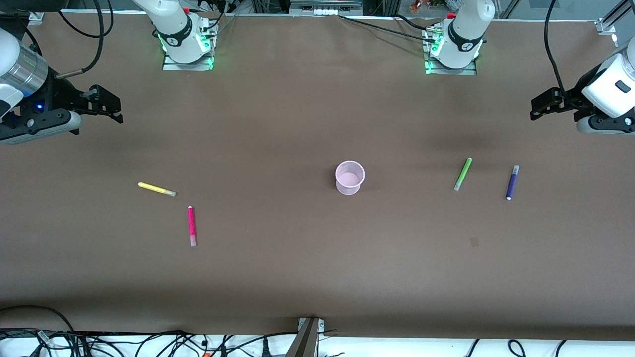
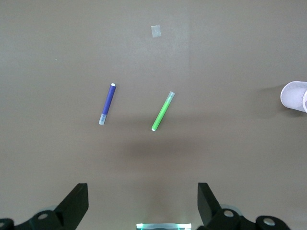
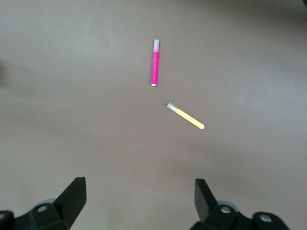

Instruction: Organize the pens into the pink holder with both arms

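Observation:
The pink holder (image 1: 349, 177) stands upright mid-table, and its rim (image 2: 295, 96) shows at the edge of the left wrist view. Toward the right arm's end lie a yellow pen (image 1: 157, 189) (image 3: 185, 116) and a magenta pen (image 1: 191, 226) (image 3: 155, 63). Toward the left arm's end lie a green pen (image 1: 463, 174) (image 2: 162, 111) and a purple pen (image 1: 512, 182) (image 2: 107, 104). My right gripper (image 1: 115, 108) (image 3: 139, 189) hangs open over bare table at its end, holding nothing. My left gripper (image 1: 537, 108) (image 2: 143, 191) hangs open and empty over its own end.
A small pale tape patch (image 1: 474, 242) (image 2: 156, 31) sticks to the brown table nearer the front camera than the green pen. The arm bases (image 1: 186, 44) (image 1: 456, 49) stand along the table's back edge. Cables (image 1: 149, 342) and a metal bracket (image 1: 310, 332) line the front edge.

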Robot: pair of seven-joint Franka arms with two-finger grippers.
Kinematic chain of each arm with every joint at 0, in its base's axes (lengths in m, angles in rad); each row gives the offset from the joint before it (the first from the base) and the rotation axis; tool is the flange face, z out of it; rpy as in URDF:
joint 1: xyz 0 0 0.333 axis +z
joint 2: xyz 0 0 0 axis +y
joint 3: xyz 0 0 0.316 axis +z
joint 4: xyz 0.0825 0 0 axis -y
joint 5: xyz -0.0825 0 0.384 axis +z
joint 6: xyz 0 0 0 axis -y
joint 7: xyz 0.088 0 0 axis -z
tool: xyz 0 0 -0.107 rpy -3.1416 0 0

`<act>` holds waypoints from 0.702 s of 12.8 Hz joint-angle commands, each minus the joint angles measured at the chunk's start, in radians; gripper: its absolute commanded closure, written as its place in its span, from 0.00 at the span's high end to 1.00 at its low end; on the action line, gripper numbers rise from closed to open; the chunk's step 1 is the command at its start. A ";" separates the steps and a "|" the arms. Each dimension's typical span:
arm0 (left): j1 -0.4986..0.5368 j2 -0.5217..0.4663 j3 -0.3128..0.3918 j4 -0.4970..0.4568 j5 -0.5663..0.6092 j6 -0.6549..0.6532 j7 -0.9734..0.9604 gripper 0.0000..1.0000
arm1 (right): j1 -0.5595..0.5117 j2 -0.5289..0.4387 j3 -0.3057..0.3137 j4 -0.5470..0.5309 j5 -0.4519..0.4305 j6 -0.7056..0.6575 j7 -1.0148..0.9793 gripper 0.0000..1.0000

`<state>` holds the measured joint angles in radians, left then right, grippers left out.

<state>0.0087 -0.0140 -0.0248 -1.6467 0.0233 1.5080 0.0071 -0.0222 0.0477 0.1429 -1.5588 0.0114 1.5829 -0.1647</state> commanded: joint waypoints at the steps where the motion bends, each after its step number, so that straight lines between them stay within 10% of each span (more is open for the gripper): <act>1: 0.008 0.035 0.005 0.013 0.000 -0.011 0.028 1.00 | -0.019 -0.003 0.017 0.008 -0.002 -0.017 0.010 1.00; 9: 0.146 0.278 0.016 0.002 0.030 0.083 0.279 1.00 | -0.018 -0.003 0.017 0.008 -0.001 -0.017 0.010 1.00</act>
<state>0.1249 0.2101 -0.0027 -1.6555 0.0387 1.5743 0.2236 -0.0241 0.0477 0.1436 -1.5588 0.0114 1.5826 -0.1647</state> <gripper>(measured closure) 0.000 0.000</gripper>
